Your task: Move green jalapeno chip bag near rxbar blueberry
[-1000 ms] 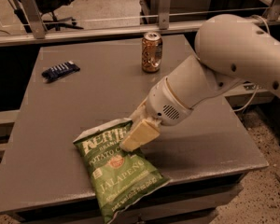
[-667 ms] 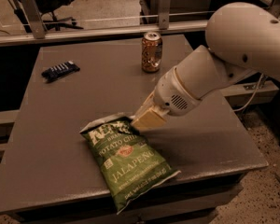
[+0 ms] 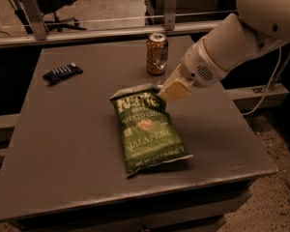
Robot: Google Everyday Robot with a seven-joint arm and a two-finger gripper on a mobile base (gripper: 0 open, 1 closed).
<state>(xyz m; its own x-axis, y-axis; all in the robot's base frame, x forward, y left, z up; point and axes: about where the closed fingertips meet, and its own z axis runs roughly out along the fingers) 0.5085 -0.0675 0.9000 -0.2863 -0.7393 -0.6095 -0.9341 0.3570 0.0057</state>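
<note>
Tool (image 3: 170,93) clamped on chip bag (image 3: 147,132) corner — carry it lifted toward snack bar (image 3: 63,73), well left of tool.

Matt end effector (image 3: 164,94) on glossy chip bag (image 3: 147,129)

A white arm slants down. Its gripper (image 3: 167,94), jaws closed, pinches a corner of the green jalapeno chip bag (image 3: 147,132).

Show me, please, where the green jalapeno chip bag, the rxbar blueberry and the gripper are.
green jalapeno chip bag (image 3: 147,132): camera view, middle of its green front.
rxbar blueberry (image 3: 63,73): camera view, centre of the wrapper.
gripper (image 3: 166,95): camera view, tip at the bag's upper corner.
</note>
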